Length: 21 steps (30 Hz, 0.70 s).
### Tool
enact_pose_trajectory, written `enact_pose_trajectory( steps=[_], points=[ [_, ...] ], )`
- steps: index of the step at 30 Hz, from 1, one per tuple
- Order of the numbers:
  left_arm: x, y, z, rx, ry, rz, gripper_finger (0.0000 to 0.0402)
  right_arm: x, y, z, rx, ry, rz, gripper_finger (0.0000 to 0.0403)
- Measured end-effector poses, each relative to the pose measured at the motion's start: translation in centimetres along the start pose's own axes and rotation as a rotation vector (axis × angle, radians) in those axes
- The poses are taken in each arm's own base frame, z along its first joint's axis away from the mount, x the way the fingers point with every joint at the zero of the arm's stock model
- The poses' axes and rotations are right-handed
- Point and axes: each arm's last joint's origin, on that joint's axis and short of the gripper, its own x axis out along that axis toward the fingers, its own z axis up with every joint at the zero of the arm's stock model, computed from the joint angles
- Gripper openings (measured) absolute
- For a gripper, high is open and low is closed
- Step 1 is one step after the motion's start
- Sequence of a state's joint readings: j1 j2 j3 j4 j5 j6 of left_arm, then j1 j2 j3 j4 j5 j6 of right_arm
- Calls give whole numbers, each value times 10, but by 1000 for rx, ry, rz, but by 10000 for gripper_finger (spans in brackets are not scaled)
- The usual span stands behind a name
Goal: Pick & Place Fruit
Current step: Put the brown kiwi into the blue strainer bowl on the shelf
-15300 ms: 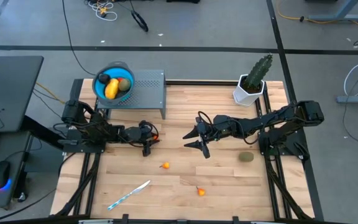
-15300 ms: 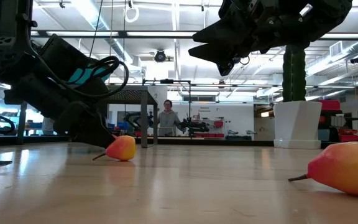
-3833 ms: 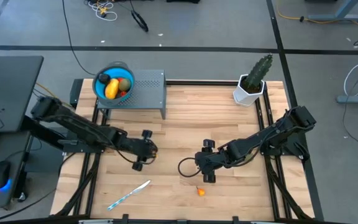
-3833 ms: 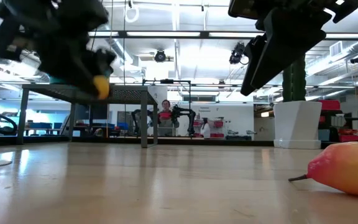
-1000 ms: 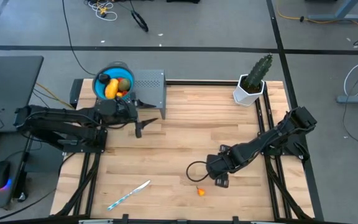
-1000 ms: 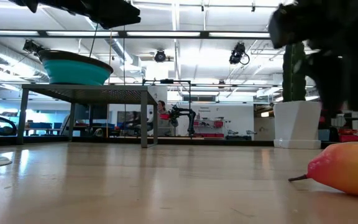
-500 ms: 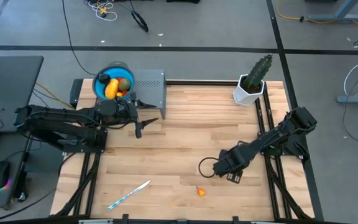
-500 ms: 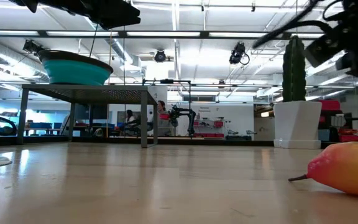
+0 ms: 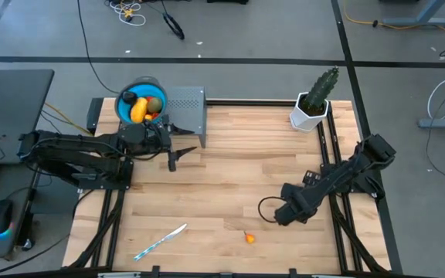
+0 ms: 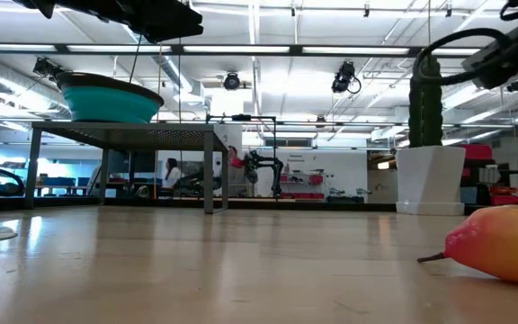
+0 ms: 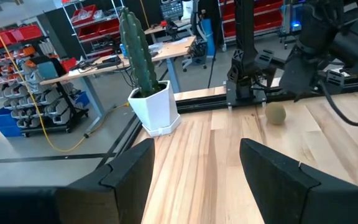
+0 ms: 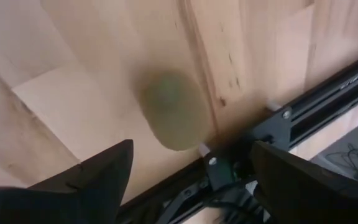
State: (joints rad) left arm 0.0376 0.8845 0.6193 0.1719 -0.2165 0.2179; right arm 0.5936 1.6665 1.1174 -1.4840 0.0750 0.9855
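An olive-brown fruit (image 12: 173, 109) lies on the wood beside the table's right rail; it also shows in the left wrist view (image 11: 276, 114). My right gripper (image 12: 192, 146) hangs above it, pointing steeply down, open, with a finger on either side and clear of it. In the high view the right gripper (image 9: 284, 215) hides this fruit. A small orange-red fruit (image 9: 249, 238) lies near the front edge. The blue bowl (image 9: 127, 116) on the grey stand (image 9: 185, 108) holds a yellow, an olive, a black and a red fruit. My left gripper (image 9: 180, 154) waits open beside the stand.
A cactus in a white pot (image 9: 314, 104) stands at the back right corner. A white-and-blue knife-like stick (image 9: 161, 241) lies near the front left. Black rails (image 9: 338, 224) run along both sides of the table. Bare wood lies between the arms.
My right gripper has moved toward the table's right edge, away from the small orange-red fruit, and has tipped to point more steeply down. The olive-brown fruit now lies under it. Another small orange-red fruit has gone from the table into the bowl.
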Motion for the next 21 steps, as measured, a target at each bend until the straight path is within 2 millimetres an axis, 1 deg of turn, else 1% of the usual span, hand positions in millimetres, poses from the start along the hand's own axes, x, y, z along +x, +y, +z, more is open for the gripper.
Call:
enact_pose_trajectory(
  steps=[5, 9, 12, 16, 21],
  points=[
    [0, 0, 0, -1, 0, 0, 247, 15, 8, -8, -56, 3, 7, 339],
    [0, 0, 0, -2, 0, 0, 247, 31, 9, -14, -43, 16, -24, 339],
    [0, 0, 0, -3, 0, 0, 247, 39, 8, -18, -43, 39, -48, 339],
    [0, 0, 0, -4, 0, 0, 247, 46, 9, -20, -47, 40, -45, 339],
    [0, 0, 0, -4, 0, 0, 247, 55, 14, -17, -46, -1, 5, 339]
  ],
)
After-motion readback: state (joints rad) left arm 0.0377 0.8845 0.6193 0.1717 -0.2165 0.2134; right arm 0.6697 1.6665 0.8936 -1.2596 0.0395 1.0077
